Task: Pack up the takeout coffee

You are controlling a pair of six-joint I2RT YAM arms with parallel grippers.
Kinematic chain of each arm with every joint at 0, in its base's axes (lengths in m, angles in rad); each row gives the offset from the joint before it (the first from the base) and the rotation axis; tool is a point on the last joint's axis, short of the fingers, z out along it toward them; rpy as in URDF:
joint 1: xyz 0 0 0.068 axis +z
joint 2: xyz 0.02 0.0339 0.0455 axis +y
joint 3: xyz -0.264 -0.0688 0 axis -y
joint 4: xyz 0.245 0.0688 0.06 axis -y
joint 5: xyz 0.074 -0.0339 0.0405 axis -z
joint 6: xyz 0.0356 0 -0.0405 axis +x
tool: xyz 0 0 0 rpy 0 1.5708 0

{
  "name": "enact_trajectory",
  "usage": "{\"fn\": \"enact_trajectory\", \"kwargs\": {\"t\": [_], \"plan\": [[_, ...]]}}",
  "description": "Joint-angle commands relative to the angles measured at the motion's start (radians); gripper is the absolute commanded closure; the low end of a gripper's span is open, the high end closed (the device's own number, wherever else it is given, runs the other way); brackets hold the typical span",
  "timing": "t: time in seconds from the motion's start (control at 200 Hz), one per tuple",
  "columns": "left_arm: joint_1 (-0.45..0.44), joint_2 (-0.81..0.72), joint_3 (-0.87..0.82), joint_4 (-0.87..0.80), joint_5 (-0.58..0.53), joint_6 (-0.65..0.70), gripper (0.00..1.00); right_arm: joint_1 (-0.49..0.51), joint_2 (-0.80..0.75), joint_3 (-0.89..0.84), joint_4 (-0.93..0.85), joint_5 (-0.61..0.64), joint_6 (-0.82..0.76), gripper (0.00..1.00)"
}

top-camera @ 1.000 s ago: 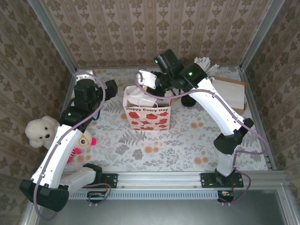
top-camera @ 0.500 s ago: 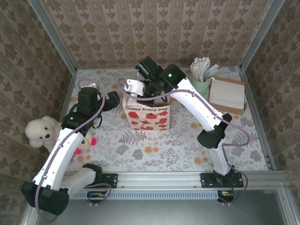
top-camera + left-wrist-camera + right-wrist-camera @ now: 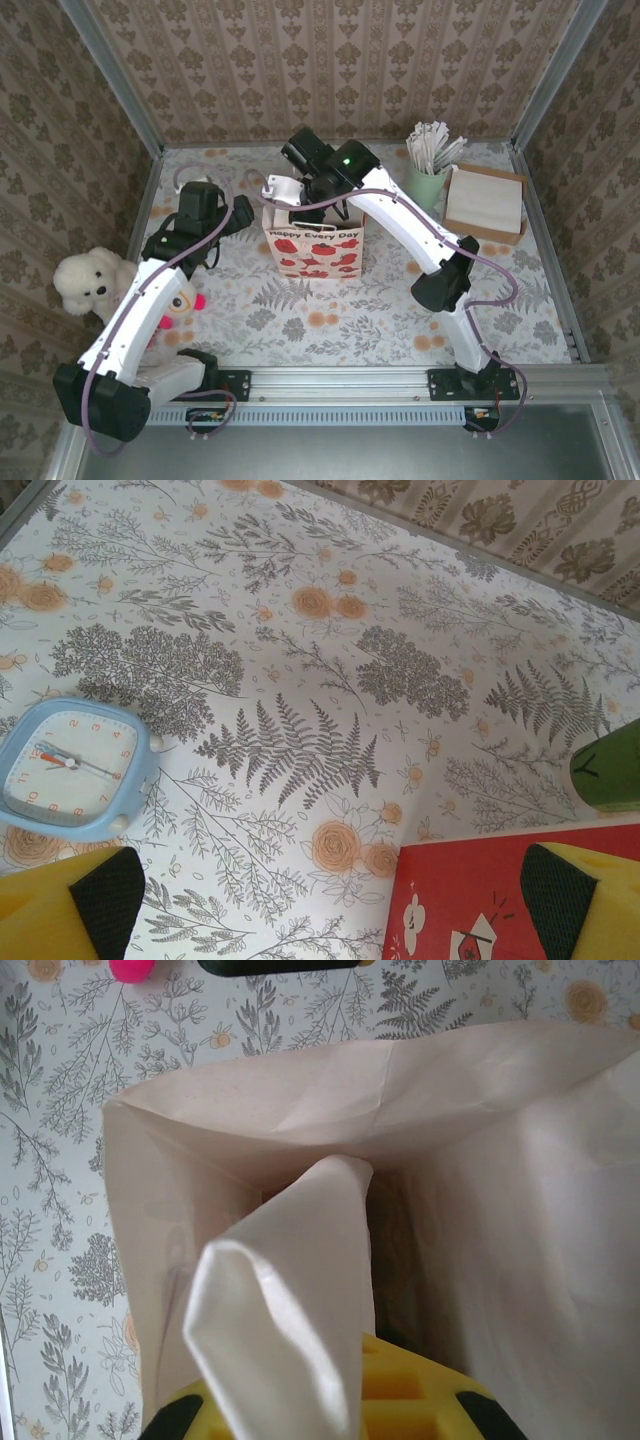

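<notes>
Top external shows a floral-print worktop (image 3: 330, 325) walled by patterned wallpaper (image 3: 330, 70). The left gripper (image 3: 328, 895) gapes wide, while the right gripper (image 3: 335, 1405) pinches a white napkin (image 3: 290, 1290) at the paper bag's (image 3: 313, 250) mouth, mid-worktop.

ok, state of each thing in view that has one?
Paper bag: upright, mouth open.
Left gripper: open, empty.
Right gripper: shut on folded napkin, at the bag mouth.
Clock: lying face up on the table.
Mint cup: upright, holding sticks.

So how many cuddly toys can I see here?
2. A fluffy white teddy bear sits at the left; beside it, a pale toy with pink feet lies partly under the left arm. Others may be hidden.
</notes>
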State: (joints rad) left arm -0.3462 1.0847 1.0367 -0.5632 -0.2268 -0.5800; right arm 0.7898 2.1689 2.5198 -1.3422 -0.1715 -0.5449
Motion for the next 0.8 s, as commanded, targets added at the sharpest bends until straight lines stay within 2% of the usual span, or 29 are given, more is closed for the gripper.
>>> {"fn": "enact_trajectory", "kwargs": {"t": [0.0, 0.07, 0.165, 0.335, 0.43, 0.485, 0.555, 0.61, 0.715, 0.8], "plan": [[0.0, 0.02, 0.012, 0.029, -0.04, -0.009, 0.0, -0.005, 0.016, 0.024, 0.021, 0.017, 0.031, 0.83], [0.002, 0.03, -0.033, 0.092, -0.057, -0.028, 0.0, -0.005, 0.013, 0.051, 0.029, 0.024, 0.041, 0.66], [0.01, 0.046, -0.062, 0.13, -0.058, -0.067, 0.0, -0.004, -0.018, 0.069, 0.036, 0.038, 0.053, 0.52], [0.013, 0.058, -0.102, 0.16, -0.044, -0.044, 0.0, -0.005, -0.102, 0.041, 0.084, 0.151, 0.076, 0.44], [0.015, 0.075, -0.144, 0.189, -0.037, -0.065, 0.0, -0.006, -0.183, -0.043, 0.185, 0.218, 0.122, 0.36], [0.015, 0.104, -0.159, 0.208, -0.022, -0.08, 0.0, -0.006, -0.234, -0.118, 0.29, 0.246, 0.169, 0.24], [0.013, 0.15, -0.158, 0.211, 0.006, -0.098, 0.0, -0.006, -0.295, -0.196, 0.405, 0.271, 0.244, 0.17], [0.009, 0.181, -0.158, 0.224, 0.031, -0.108, 0.0, -0.006, -0.34, -0.242, 0.484, 0.308, 0.33, 0.01], [-0.012, 0.221, -0.183, 0.282, 0.022, -0.129, 0.0, -0.006, -0.464, -0.349, 0.599, 0.386, 0.466, 0.0], [-0.029, 0.254, -0.181, 0.265, 0.023, -0.152, 0.0, -0.016, -0.608, -0.561, 0.764, 0.441, 0.513, 0.0]]}}
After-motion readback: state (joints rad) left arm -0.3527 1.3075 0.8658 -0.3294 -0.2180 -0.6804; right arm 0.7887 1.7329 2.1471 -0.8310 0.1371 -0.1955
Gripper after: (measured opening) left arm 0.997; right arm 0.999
